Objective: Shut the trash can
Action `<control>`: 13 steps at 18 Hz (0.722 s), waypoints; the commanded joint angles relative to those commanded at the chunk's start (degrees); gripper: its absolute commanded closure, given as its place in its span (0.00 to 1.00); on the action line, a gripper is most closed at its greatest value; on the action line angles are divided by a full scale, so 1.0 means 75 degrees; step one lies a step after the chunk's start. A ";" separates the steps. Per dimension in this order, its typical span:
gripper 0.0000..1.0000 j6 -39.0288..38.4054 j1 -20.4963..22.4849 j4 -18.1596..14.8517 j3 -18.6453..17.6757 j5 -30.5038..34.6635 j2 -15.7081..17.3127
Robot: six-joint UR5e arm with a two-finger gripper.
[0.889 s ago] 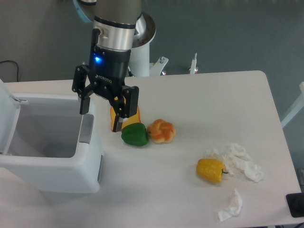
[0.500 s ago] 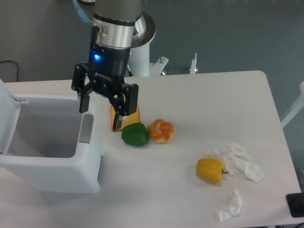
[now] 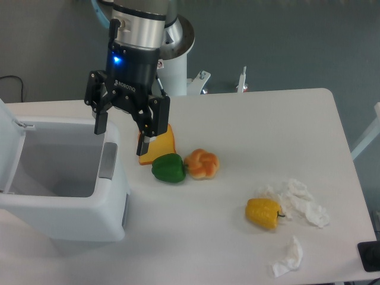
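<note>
Camera view from the near side of the table, and the gripper (image 3: 124,129) hangs in the air with its two black fingers spread wide, nothing between them, released and empty. One finger sits over the far right corner of the trash can (image 3: 62,184), the other hangs in front of the orange wedge-shaped item (image 3: 161,144) just to the right. A blue light glows on the black body above the fingers, and the silver wrist rises out of the top of the frame. Down at the left, the trash can stands on the table (image 3: 249,136), big, white and boxy, its lid (image 3: 7,139) tipped up at the left edge, so the bin is open, its interior grey in shadow. A grey latch tab (image 3: 107,160) shows on the right rim. Right of the bin, a green pepper (image 3: 168,168) lies touching a braided bread roll (image 3: 202,164), with the orange wedge just behind them. Further right and nearer, a yellow pepper (image 3: 263,212) rests against crumpled white tissue (image 3: 300,202), and a smaller tissue scrap (image 3: 289,257) lies near the front edge.
</note>
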 joint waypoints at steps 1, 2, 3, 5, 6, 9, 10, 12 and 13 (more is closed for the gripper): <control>0.00 -0.0291 -0.0012 -0.0012 0.0035 -0.0070 -0.0012; 0.00 -0.0793 -0.0070 -0.0012 0.0047 -0.0268 -0.0012; 0.00 -0.1424 -0.0163 0.0000 0.0059 -0.0606 -0.0012; 0.00 -0.2818 -0.0211 0.0000 0.0071 -0.1298 0.0000; 0.00 -0.3220 -0.0234 0.0000 0.0106 -0.1556 0.0011; 0.00 -0.3411 -0.0316 0.0000 0.0129 -0.1758 0.0222; 0.00 -0.3423 -0.0363 0.0000 0.0164 -0.1862 0.0257; 0.00 -0.3691 -0.0457 0.0012 0.0246 -0.2248 0.0339; 0.00 -0.3855 -0.0457 0.0012 0.0281 -0.2447 0.0421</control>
